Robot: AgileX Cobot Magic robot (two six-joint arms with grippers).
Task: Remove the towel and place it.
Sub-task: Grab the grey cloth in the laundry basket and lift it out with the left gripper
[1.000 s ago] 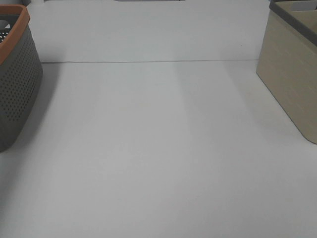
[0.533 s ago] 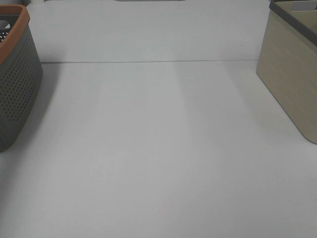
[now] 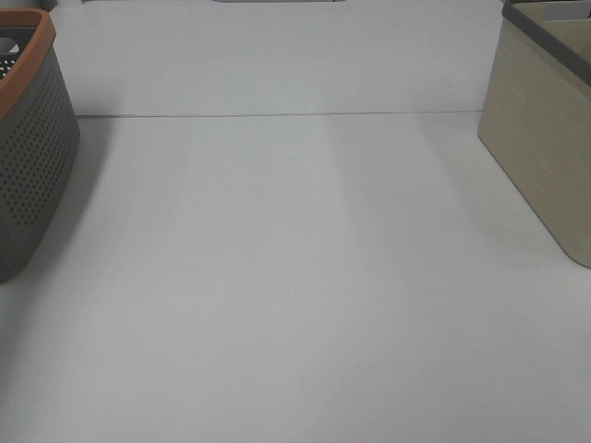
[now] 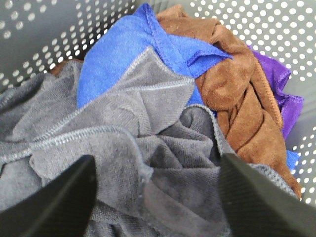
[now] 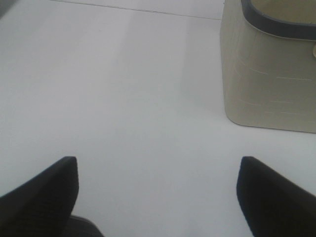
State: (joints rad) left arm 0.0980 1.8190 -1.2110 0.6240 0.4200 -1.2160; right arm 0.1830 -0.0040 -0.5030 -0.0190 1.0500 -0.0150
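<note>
In the left wrist view, the towel, a dark grey terry cloth, lies crumpled on top of a pile inside the grey perforated basket. No tag shows on it. My left gripper is open just above it, with one finger on each side and nothing between them. My right gripper is open and empty, above the bare white table. Neither gripper shows in the exterior high view.
Blue, brown and purple cloths lie beside the towel in the basket. The grey basket with an orange rim stands at the table's left edge, and a beige basket at the right.
</note>
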